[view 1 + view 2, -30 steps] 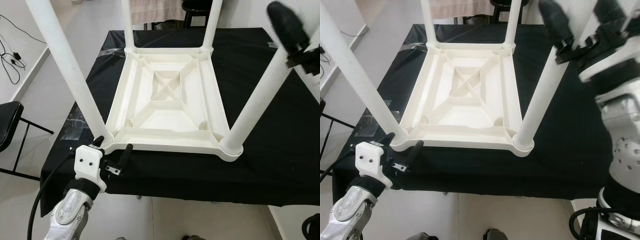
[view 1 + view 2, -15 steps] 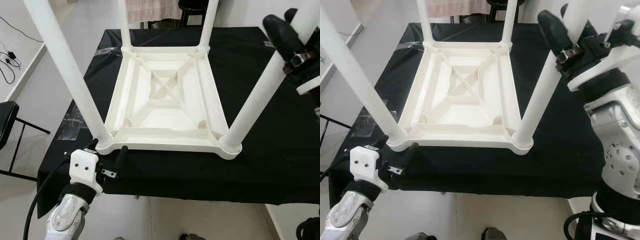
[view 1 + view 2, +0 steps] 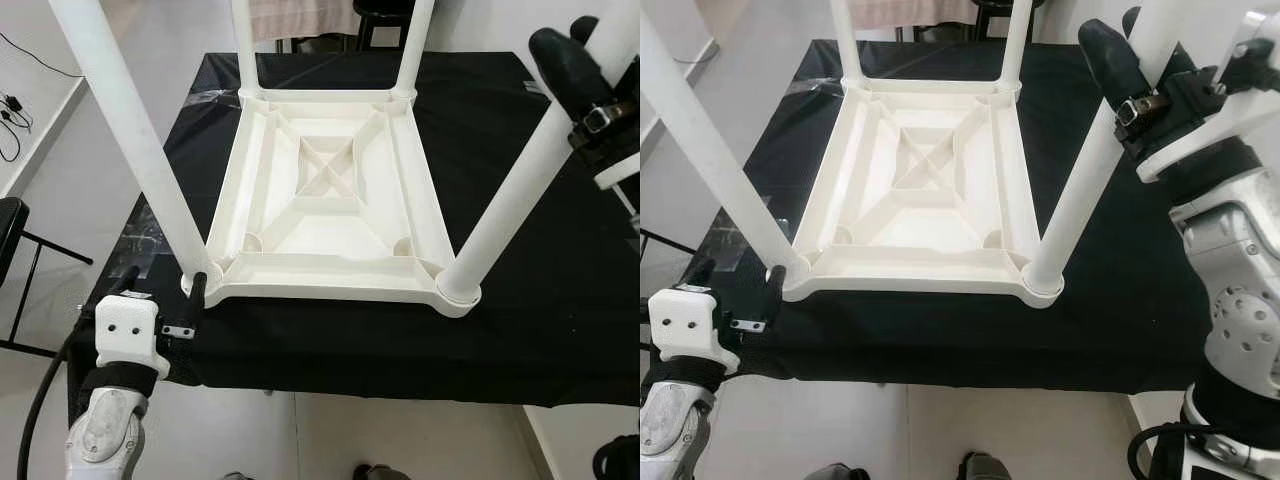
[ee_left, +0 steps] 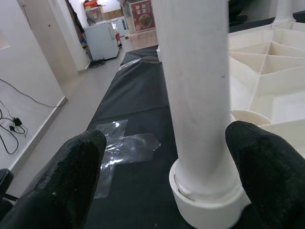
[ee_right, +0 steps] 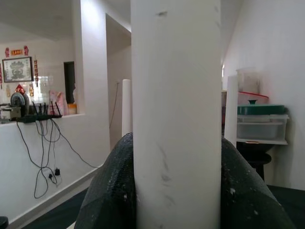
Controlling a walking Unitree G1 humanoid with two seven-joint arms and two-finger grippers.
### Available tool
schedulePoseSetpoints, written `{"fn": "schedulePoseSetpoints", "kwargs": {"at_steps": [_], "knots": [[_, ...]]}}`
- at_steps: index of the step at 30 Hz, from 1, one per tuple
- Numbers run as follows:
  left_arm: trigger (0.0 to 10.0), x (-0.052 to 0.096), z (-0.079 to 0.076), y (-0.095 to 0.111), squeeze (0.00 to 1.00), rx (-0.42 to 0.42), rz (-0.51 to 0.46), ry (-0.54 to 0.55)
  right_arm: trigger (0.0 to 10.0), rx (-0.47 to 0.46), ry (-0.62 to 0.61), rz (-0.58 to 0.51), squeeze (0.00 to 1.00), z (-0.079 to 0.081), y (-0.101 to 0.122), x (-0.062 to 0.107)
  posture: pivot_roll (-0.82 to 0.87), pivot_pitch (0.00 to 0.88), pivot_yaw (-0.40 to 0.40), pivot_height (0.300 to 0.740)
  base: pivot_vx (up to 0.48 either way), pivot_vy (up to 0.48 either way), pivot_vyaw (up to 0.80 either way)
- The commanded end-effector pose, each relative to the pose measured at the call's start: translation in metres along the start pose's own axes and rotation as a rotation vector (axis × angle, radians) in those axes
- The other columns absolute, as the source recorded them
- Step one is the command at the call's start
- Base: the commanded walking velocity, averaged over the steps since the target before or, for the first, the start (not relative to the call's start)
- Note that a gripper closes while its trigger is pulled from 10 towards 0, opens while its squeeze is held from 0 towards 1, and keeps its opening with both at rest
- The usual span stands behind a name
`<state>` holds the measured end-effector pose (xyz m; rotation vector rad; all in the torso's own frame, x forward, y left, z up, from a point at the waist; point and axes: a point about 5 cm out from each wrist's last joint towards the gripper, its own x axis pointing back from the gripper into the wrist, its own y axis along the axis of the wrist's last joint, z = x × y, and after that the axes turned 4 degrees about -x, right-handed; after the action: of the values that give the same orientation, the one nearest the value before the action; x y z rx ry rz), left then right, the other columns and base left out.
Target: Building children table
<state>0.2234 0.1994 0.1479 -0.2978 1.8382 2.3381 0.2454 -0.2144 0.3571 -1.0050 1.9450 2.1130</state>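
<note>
Left eye view: right claw (image 3: 590, 70) clamps leg (image 3: 520, 190) at 2 o'clock, steadying; left claw (image 3: 165, 295) wide, straddling 8 o'clock leg (image 3: 130, 150).

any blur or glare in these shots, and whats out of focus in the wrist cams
Eye views: sharp, evenly lit, faint sheen on the clear tape. Left wrist view: the black fingers are soft, the white leg between them sharp. Right wrist view: the gripped leg is slightly soft, with no harsh glare.
</note>
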Motion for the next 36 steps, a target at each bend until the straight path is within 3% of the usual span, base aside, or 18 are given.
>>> {"fn": "schedulePoseSetpoints", "kwargs": {"at_steps": [1,9,17,18,20,21,28,29,31,36], "knots": [[10.0,-0.008,-0.002,-0.009,0.00,0.001,0.003,-0.029,0.0,-0.035,0.037,0.028,0.00,0.005,-0.005,-0.003,-0.04,0.163,-0.047,0.740,0.000,0.000,0.00],[10.0,-0.029,-0.015,-0.012,0.00,0.079,-0.021,-0.099,0.0,-0.040,0.059,0.020,0.00,0.008,-0.003,-0.004,-0.06,0.169,-0.048,0.740,0.000,0.000,0.00],[10.0,-0.036,-0.023,-0.018,0.00,0.106,-0.011,-0.122,0.0,-0.038,0.072,0.025,0.00,0.011,-0.001,-0.003,-0.08,0.183,-0.048,0.740,0.000,0.000,0.00],[1.6,-0.033,-0.019,-0.024,0.00,0.127,0.008,-0.072,0.0,-0.037,0.071,0.029,0.00,0.011,-0.001,-0.003,-0.08,0.186,-0.051,0.740,0.000,0.000,0.00],[1.6,-0.033,-0.019,-0.024,0.00,0.127,0.008,-0.072,0.0,-0.037,0.071,0.029,0.00,0.011,-0.001,-0.003,-0.08,0.186,-0.051,0.740,0.000,0.000,0.00],[0.0,-0.031,-0.017,-0.026,0.00,0.139,0.013,-0.052,0.0,-0.038,0.071,0.031,0.00,0.011,-0.001,-0.004,-0.08,0.189,-0.052,0.740,0.000,0.000,0.00],[0.0,-0.031,0.008,-0.022,0.00,0.111,-0.015,0.037,0.0,-0.043,0.049,0.055,0.00,0.008,-0.006,-0.005,-0.07,0.194,-0.054,0.740,0.000,0.000,0.00],[0.0,-0.038,0.021,-0.012,0.00,0.086,-0.054,0.062,0.0,-0.047,0.028,0.063,0.00,0.006,-0.008,-0.005,-0.06,0.195,-0.050,0.740,0.000,0.000,0.00],[0.0,-0.041,0.026,-0.008,0.00,0.078,-0.072,0.070,0.0,-0.049,0.019,0.064,0.00,0.006,-0.009,-0.005,-0.06,0.195,-0.050,0.740,0.000,0.000,0.00],[0.0,-0.060,0.049,0.026,0.00,0.020,-0.195,0.089,0.0,-0.052,-0.018,0.073,0.00,0.002,-0.013,-0.006,-0.05,0.189,-0.046,0.740,0.000,0.000,0.00]]}}
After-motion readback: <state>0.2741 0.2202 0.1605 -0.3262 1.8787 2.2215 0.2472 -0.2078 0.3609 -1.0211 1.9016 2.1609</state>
